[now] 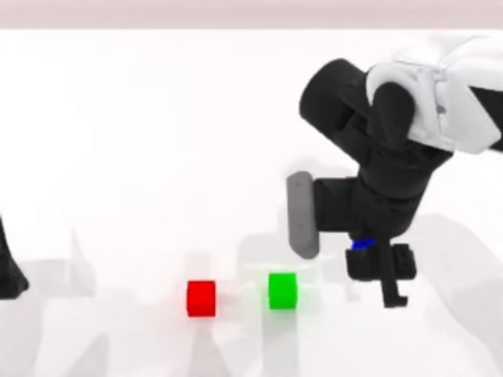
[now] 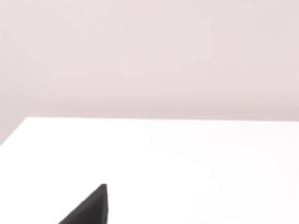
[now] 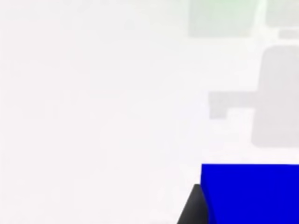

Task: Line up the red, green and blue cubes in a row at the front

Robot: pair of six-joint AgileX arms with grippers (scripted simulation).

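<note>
Top view shows you the red cube (image 1: 201, 298) and green cube (image 1: 282, 290) near each other at the table's (image 1: 141, 157) front. The right gripper (image 1: 377, 271) hangs just right of them, fingers closed on the deep-blue cube (image 1: 362, 244), mostly hidden. Your left arm (image 1: 9, 271) sits parked at the left edge; open tabletop lies behind

Three cubes — red cube (image 1: 201, 298), green cube (image 1: 282, 290), blue cube (image 1: 361, 244)
</note>
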